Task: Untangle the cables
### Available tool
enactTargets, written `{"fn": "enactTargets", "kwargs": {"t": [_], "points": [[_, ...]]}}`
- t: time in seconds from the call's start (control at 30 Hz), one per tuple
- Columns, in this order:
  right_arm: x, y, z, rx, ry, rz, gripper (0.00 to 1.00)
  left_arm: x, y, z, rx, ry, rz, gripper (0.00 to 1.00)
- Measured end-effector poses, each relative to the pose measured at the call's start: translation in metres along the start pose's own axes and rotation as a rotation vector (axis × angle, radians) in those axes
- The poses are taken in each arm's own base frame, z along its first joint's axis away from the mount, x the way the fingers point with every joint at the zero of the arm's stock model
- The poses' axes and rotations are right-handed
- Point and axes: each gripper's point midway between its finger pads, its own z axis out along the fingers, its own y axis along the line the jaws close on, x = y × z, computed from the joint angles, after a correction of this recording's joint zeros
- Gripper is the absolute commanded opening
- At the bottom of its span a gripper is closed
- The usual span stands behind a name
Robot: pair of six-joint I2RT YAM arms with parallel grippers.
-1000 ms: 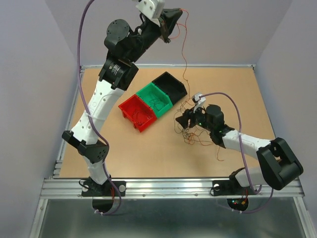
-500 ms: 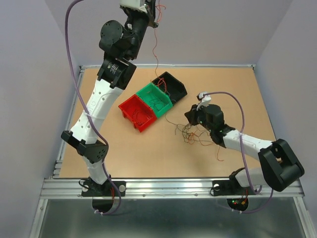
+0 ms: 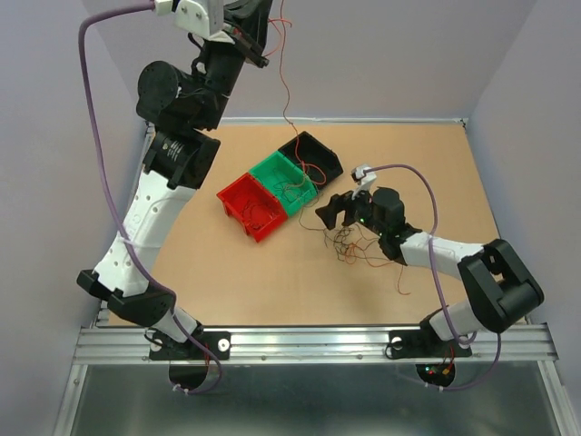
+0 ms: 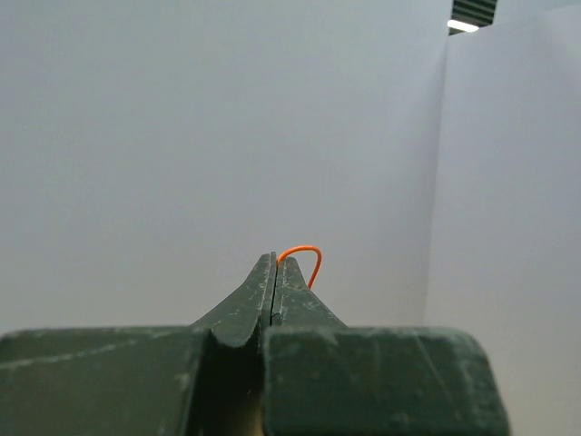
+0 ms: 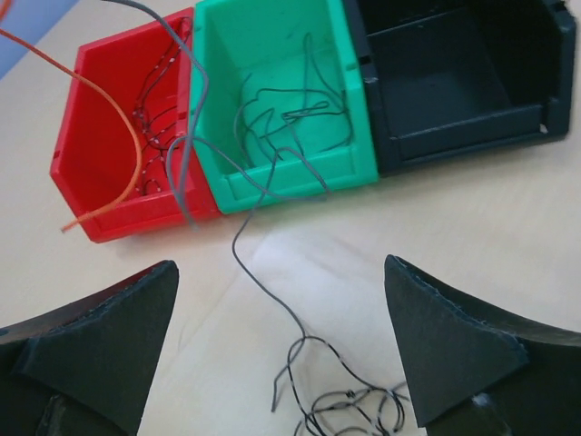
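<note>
One tangle of cables (image 3: 352, 247) lay on the table (image 3: 436, 173) beneath the right gripper (image 5: 280, 266), whose jaws gaped wide on nothing. One orange cable (image 4: 309, 254) hung from the left gripper (image 4: 274, 263), high up (jaws pinched shut on it). Beside the tangle stood three bins: red bin (image 5: 109, 82) and green bin (image 5: 263, 36) with strands inside, and black bin (image 5: 436, 64).

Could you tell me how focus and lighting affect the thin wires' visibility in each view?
Left wrist: the thin orange wire reads crisply against the plain wall; the shut dark left gripper is soft up close. Right wrist: the open black right gripper looks blurred, with a pale sheen on the tan tabletop. Top external: even light, but the tangled wire pile is barely resolved.
</note>
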Motion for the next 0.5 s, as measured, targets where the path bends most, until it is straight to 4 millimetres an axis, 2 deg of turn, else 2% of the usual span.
{"fn": "enactTargets", "kwargs": {"t": [0.1, 0.13, 0.17, 0.23, 0.27, 0.33, 0.37, 0.5], "points": [[0.003, 0.008, 0.017, -0.069, 0.01, 0.001, 0.94, -0.019, -0.011, -0.01, 0.046, -0.028, -0.029, 0.0], [0.0, 0.01, 0.022, -0.085, 0.006, 0.0, 0.87, -0.025, -0.014, -0.012, 0.057, -0.038, -0.039, 0.0], [-0.002, 0.013, 0.027, -0.102, -0.002, -0.001, 0.68, -0.031, -0.018, -0.015, 0.073, -0.049, -0.049, 0.0], [-0.01, 0.018, 0.035, -0.14, -0.029, 0.003, 0.47, -0.037, -0.021, -0.016, 0.087, -0.061, -0.059, 0.0], [-0.012, 0.021, 0.038, -0.157, -0.04, 0.007, 0.25, -0.038, -0.023, -0.016, 0.092, -0.064, -0.064, 0.0], [-0.015, 0.024, 0.041, -0.176, -0.055, 0.016, 0.06, -0.037, -0.024, -0.016, 0.093, -0.062, -0.07, 0.0], [-0.016, 0.024, 0.041, -0.177, -0.06, 0.015, 0.01, -0.036, -0.024, -0.016, 0.09, -0.058, -0.072, 0.0], [-0.024, 0.016, 0.041, -0.123, -0.097, 0.033, 0.01, -0.023, -0.016, -0.017, 0.042, -0.035, -0.074, 0.0]]}}
